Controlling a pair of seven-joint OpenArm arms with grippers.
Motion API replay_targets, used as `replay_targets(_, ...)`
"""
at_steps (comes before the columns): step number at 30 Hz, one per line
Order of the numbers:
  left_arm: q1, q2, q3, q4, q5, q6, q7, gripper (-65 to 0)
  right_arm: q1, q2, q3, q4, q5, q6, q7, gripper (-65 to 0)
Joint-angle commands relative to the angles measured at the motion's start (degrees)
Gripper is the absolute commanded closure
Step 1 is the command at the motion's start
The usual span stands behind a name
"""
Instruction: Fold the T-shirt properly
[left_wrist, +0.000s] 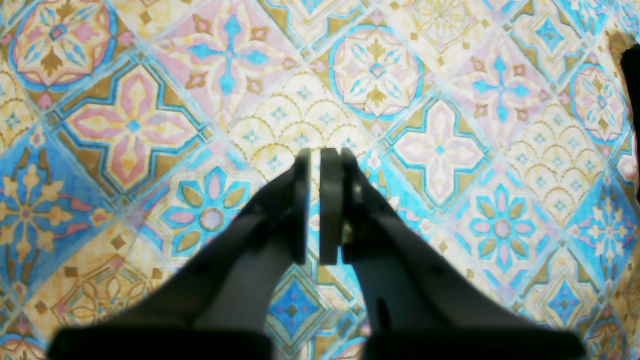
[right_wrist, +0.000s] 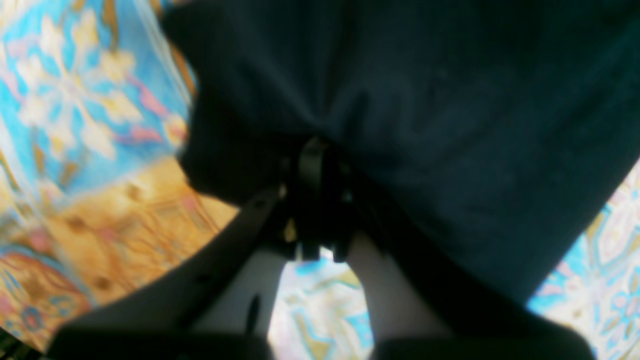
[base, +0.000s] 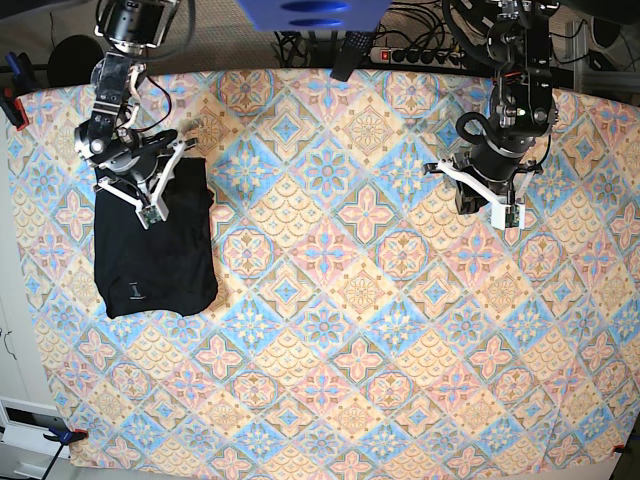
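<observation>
Black cotton T-shirt (base: 155, 255) lies already as a compact folded rectangle near the far-left corner of the patterned worktop (base: 340, 330), its long axis running from far edge toward near edge, pale logo at its near end. Right hand (base: 148, 200) is over the shirt's far end; in the wrist view its jaws are pressed together w/ dark cloth lying flat below the tips, holding no fabric. Left hand (left_wrist: 320, 155) hangs well apart from the shirt, over bare pattern, pressed together, holding nothing. Nothing stands betw. them; right arm is clearly nearer.
</observation>
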Motion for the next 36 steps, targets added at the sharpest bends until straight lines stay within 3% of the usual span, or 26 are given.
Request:
replay_targets(1, -0.1, -0.6, -0.1, 1.2, -0.2, -0.3, -1.0, -1.7, 0.3, 0.6, 1.0, 3.0, 0.8, 0.1, 0.9, -2.7)
replay_targets(6, 1.5, -1.6, -0.1, 1.3, -0.4, -0.3, -1.0, -1.6, -4.0, -3.0, 8.6, 12.8, 0.8, 0.1, 0.9, -2.7)
replay_targets(11, 8.1, -1.6, -0.4, 6.0, -2.7, -0.3, -1.4, -1.5, -12.1, -3.4, 13.0, 15.6, 0.8, 0.1, 1.4, -2.7)
replay_targets(14, 11.8, -3.6, -0.5, 7.2, -3.6, -0.3, -1.5, -1.4, -16.3, -4.5, 15.9, 15.8, 1.2, 0.1, 1.5, -2.6)
replay_targets(17, 15.6, -4.7, -0.9, 7.3, -5.9, -0.3, -1.5, -1.4, -19.8, -4.9, 19.1, 16.1, 5.1, 0.1, 1.6, -2.6)
replay_targets(24, 25.6, -7.7, -3.9, 7.7, -9.5, -0.3, -1.6, -1.3, -28.8, -4.9, 20.0, 15.8, 7.0, 0.1, 3.3, -1.3)
replay_targets(36, 36.9, -7.8, -4.4, 7.3, -9.2, -0.3, -1.6, -1.2, -35.6, -4.9, 20.0, 6.0, 7.0, 0.1, 5.9, -1.1)
